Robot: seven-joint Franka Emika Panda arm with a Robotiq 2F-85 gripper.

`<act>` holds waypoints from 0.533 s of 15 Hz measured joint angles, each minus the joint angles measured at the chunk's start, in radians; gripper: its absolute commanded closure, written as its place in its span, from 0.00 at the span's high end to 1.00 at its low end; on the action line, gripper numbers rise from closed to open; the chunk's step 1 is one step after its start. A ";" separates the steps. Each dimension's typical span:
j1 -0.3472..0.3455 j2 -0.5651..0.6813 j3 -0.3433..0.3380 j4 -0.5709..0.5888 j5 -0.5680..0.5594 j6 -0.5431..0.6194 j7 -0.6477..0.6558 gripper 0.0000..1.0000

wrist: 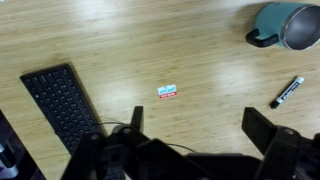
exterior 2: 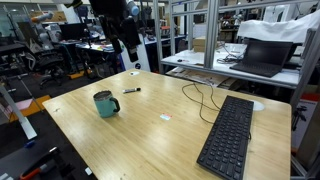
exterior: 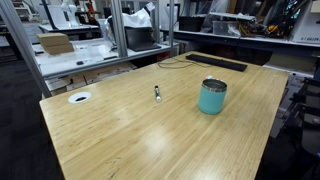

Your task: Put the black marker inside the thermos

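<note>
The teal thermos [exterior: 212,97] stands upright on the wooden table; it also shows in an exterior view [exterior 2: 105,103] and at the top right of the wrist view [wrist: 285,25]. The black marker [exterior: 157,93] lies flat on the table a short way from it, seen in both exterior views [exterior 2: 131,91] and at the right edge of the wrist view [wrist: 288,91]. My gripper [wrist: 200,128] is open and empty, its fingers wide apart. It hangs high above the table, well away from both things [exterior 2: 127,48].
A black keyboard [exterior 2: 228,138] lies on the table with a cable running from it. A small sticker [wrist: 168,92] sits on the wood below the gripper. A white ring [exterior: 79,98] lies near one table corner. Shelves and desks surround the table.
</note>
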 measured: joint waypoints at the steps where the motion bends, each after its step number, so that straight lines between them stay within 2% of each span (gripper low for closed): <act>1: 0.014 0.033 0.021 0.021 0.016 0.010 0.034 1.00; 8: 0.052 0.287 0.146 0.239 0.033 0.032 0.310 1.00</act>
